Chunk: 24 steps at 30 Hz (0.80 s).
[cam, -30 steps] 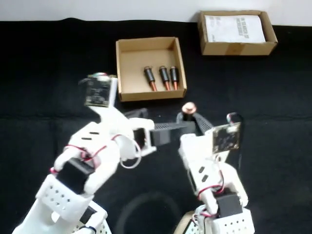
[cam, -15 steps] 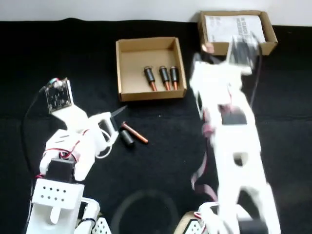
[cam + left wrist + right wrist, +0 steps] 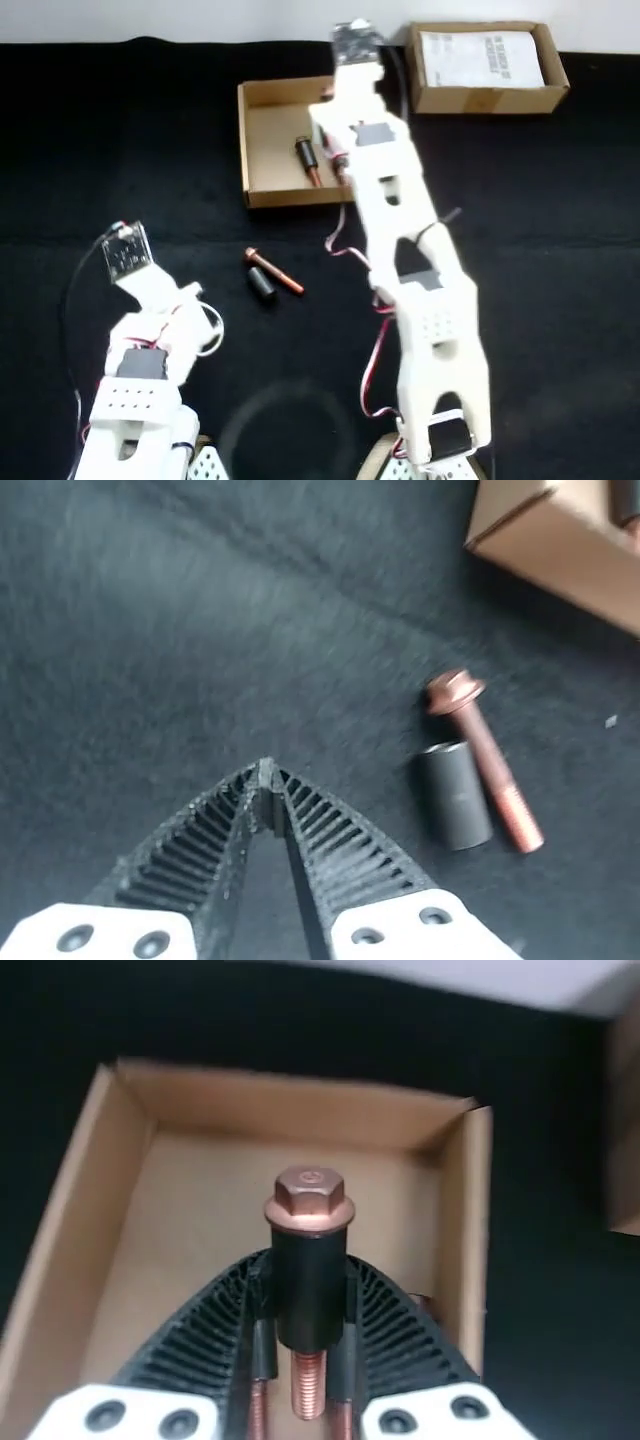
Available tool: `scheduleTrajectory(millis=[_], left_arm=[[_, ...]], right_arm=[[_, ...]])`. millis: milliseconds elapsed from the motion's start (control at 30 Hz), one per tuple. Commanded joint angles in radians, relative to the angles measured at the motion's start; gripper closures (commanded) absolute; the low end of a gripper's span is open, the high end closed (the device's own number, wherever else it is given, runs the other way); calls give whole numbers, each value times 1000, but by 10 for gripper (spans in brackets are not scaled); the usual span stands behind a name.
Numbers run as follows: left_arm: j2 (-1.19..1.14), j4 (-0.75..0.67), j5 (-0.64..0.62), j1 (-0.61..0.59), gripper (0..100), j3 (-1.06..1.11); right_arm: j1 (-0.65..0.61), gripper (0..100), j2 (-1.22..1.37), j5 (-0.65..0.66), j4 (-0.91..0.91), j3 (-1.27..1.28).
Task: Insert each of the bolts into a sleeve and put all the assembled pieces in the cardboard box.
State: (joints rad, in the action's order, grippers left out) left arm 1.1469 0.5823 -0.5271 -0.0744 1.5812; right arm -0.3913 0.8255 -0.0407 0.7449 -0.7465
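Your left claw point(image 3: 268, 785) sat pinched together over the black table point(image 3: 150, 630), with a loose bolt point(image 3: 485, 765) and sleeve point(image 3: 456, 796) side by side just beyond. Farther out, your right claw point(image 3: 305, 1305) was clamped on an assembled piece point(image 3: 310, 1255) above the cardboard box point(image 3: 300, 1110).

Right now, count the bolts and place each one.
5 for sure: a sleeved bolt in the right gripper above the cardboard box; three sleeved ones inside it; a loose one on the table beside a bare sleeve. The arm may hide more.
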Motion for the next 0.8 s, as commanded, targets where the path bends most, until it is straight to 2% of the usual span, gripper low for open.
scheduleTrajectory(millis=[0,100,167,233,333,400,633,767], left_arm=[[15,-32,6,-12,991,8],[15,-32,6,-12,991,13],[15,-32,6,-12,991,13],[15,-32,6,-12,991,16],[15,-32,6,-12,991,16],[15,-32,6,-12,991,16],[15,-32,6,-12,991,16],[15,-32,3,-16,991,12]], right_arm=[[-18,992,150,26,70,-282],[-10,991,272,34,88,-401],[-7,981,334,83,102,-444],[-7,922,375,129,139,-470],[-2,792,398,107,186,-503],[-1,746,398,104,211,-536],[-13,742,398,104,315,-734],[-36,742,398,104,492,-932]])
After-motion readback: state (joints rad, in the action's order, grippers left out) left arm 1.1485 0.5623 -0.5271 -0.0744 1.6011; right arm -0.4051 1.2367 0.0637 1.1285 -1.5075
